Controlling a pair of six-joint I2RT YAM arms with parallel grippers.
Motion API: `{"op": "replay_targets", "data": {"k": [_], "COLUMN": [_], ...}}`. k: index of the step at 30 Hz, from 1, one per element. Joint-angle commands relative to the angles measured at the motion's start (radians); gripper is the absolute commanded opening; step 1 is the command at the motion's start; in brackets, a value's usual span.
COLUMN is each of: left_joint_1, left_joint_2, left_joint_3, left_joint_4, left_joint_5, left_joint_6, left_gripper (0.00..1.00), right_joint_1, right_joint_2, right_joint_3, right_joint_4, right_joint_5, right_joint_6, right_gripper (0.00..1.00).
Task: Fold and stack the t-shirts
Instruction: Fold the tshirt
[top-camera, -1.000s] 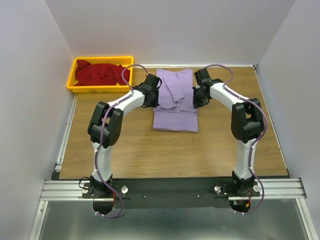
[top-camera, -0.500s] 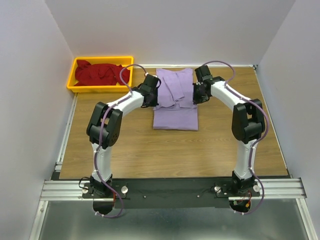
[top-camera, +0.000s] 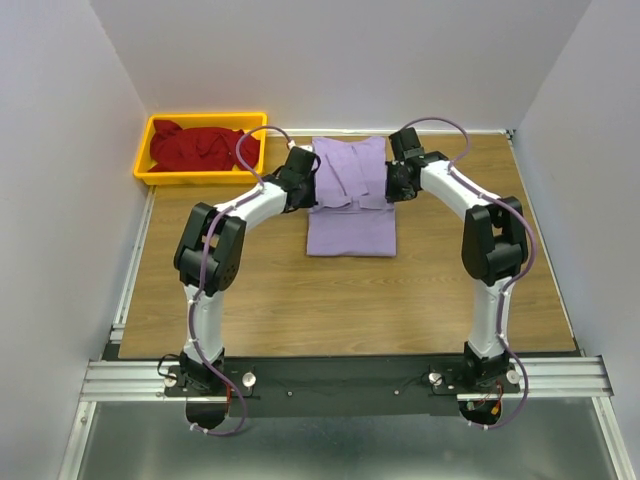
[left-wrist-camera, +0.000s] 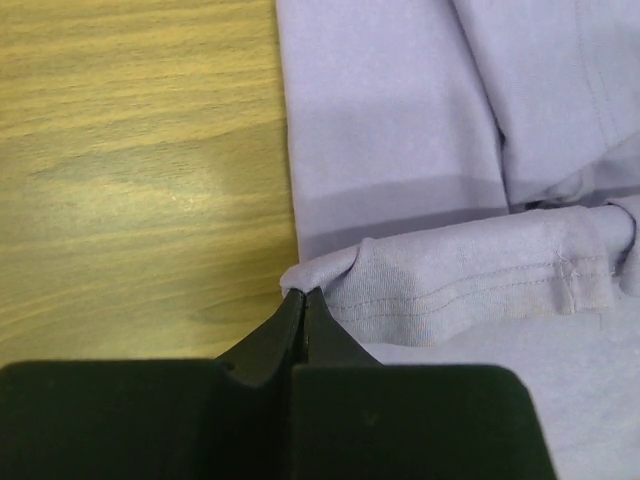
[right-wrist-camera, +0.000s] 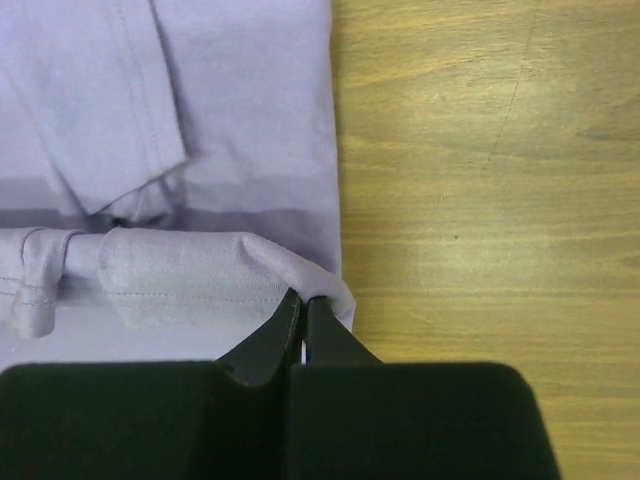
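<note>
A lavender t-shirt (top-camera: 350, 200) lies on the wooden table, partly folded with its sleeves turned in. My left gripper (top-camera: 311, 196) is shut on the shirt's left hem corner (left-wrist-camera: 320, 275), lifted over the body. My right gripper (top-camera: 388, 194) is shut on the right hem corner (right-wrist-camera: 325, 285). The lifted hem runs as a band across both wrist views, above the lower layer of the shirt (left-wrist-camera: 400, 120) (right-wrist-camera: 250, 100). A red t-shirt (top-camera: 198, 146) lies crumpled in the yellow bin (top-camera: 146, 141) at the back left.
Bare wood (top-camera: 260, 290) lies in front of the shirt and to its right (top-camera: 480, 170). White walls close in the back and both sides. The table's metal rail (top-camera: 340, 380) runs along the near edge.
Both grippers have carried the hem edge away from me, toward the collar. The folded shirt looks shorter front to back. The red shirt and bin have not moved.
</note>
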Motion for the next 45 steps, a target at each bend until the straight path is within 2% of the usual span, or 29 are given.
{"op": "replay_targets", "data": {"k": [1,2,5,9,12,14,18,20,23,32,40,45], "left_joint_1": [0.010,0.012,0.010,0.009,-0.003,-0.026,-0.081,-0.098,-0.134,-0.167,-0.164,-0.160], "left_joint_2": [0.062,0.063,0.047,-0.037,-0.130,-0.183,-0.272,-0.280,-0.237,-0.104,-0.059,-0.055], "left_joint_3": [0.012,0.007,-0.004,-0.033,-0.073,-0.111,-0.202,-0.223,-0.243,-0.272,-0.288,-0.297], "left_joint_4": [0.032,0.035,0.030,0.018,-0.019,-0.023,-0.022,-0.014,0.007,0.053,0.058,0.055], "left_joint_5": [-0.025,-0.025,-0.032,-0.049,-0.048,-0.049,-0.028,-0.003,0.049,0.139,0.184,0.201], "left_joint_6": [-0.002,-0.007,-0.017,-0.037,-0.059,-0.074,-0.102,-0.116,-0.122,-0.133,-0.128,-0.117], "left_gripper": [0.08,0.24,0.43,0.44,0.43,0.42,0.34,0.22,0.12,0.09,0.08,0.08], "right_joint_1": [-0.008,-0.008,-0.008,-0.002,0.032,0.055,0.134,0.170,0.184,0.197,0.196,0.190], "right_joint_2": [0.055,0.066,0.063,-0.023,-0.083,-0.137,-0.201,-0.206,-0.186,-0.092,-0.013,0.050], "right_joint_3": [0.019,0.019,0.023,-0.013,-0.053,-0.107,-0.220,-0.269,-0.297,-0.345,-0.314,-0.233], "right_joint_4": [0.041,0.049,0.051,0.064,0.077,0.098,0.182,0.239,0.302,0.451,0.482,0.482], "right_joint_5": [0.056,0.054,0.047,0.065,0.086,0.105,0.090,0.059,0.011,-0.038,0.014,0.111], "right_joint_6": [-0.009,-0.013,-0.030,-0.038,-0.039,-0.032,-0.012,0.000,0.040,0.097,0.085,0.031], "right_gripper": [0.05,0.08,0.16,0.28,0.39,0.41,0.40,0.37,0.34,0.29,0.29,0.29]}}
